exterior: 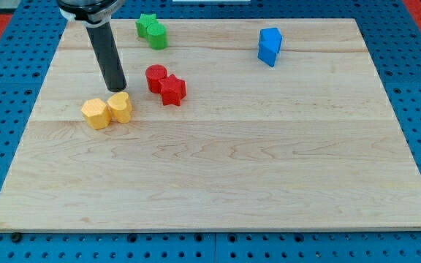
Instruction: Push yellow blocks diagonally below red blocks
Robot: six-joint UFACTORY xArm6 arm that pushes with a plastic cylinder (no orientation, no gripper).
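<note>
Two yellow blocks lie side by side at the board's left: a hexagonal one [95,113] and a rounder one [120,107] touching it on its right. Two red blocks sit up and to the right of them: a round one [156,77] and a star-shaped one [172,90], touching each other. My tip [117,89] is at the end of the dark rod, right at the top edge of the rounder yellow block and left of the red blocks.
Two green blocks [151,31] sit together near the board's top edge. Two blue blocks stand together at the top right. The wooden board [225,168] lies on a blue perforated table.
</note>
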